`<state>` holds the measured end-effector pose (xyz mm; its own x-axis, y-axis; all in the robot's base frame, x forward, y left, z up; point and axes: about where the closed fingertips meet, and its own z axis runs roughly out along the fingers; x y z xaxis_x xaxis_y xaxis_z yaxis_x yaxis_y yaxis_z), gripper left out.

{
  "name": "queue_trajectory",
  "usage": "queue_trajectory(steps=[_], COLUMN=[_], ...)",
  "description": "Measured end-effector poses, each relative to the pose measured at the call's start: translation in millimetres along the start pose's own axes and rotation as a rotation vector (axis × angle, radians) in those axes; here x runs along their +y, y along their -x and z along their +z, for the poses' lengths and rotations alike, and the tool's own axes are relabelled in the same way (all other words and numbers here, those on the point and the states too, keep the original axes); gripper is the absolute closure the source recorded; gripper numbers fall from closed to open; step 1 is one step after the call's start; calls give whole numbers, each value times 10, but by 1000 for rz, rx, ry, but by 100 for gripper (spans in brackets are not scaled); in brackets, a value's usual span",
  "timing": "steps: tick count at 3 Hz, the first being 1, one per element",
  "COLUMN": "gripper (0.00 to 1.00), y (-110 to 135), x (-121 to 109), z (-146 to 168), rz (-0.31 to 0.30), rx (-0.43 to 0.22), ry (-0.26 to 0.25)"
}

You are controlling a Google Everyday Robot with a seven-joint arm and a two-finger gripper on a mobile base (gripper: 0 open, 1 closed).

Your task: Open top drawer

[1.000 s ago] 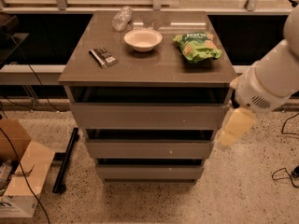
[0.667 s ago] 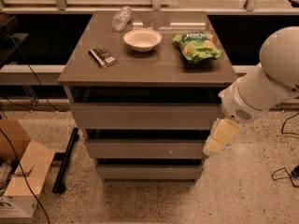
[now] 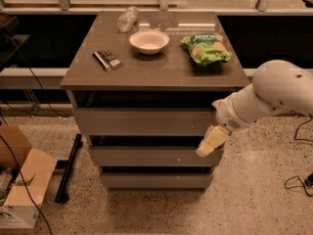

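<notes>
The top drawer [image 3: 142, 121] is the widest grey front, just under the brown counter top [image 3: 161, 67]; it looks closed, flush with a dark gap above it. Below it sit a narrower middle drawer [image 3: 146, 156] and the narrowest bottom drawer [image 3: 154, 181]. My gripper [image 3: 210, 142], pale yellow at the end of a white arm [image 3: 274, 97], hangs in front of the right end of the drawers, at the level between the top and middle fronts.
On the counter lie a white bowl [image 3: 149, 41], a green chip bag [image 3: 206, 48], a dark snack bar [image 3: 107, 60] and a plastic bottle [image 3: 127, 18]. A cardboard box [image 3: 19, 185] and a black bar [image 3: 68, 168] lie on the floor at left. Cables lie at right.
The arm and gripper have moved left, from beside the cabinet's right edge to in front of the drawers' right end. The drawers have not moved.
</notes>
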<state>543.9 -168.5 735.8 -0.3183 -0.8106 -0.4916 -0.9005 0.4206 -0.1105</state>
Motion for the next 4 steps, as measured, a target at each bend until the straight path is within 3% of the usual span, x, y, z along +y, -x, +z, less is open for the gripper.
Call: queue_trajectory(steps=[2,3,4], gripper=[0,18,42], y=[76,30,63], x=[-514,-595,-603], z=[935,1109,1050], rz=[41,58,58], rx=[-105,-96,-96], ry=[67,102,102])
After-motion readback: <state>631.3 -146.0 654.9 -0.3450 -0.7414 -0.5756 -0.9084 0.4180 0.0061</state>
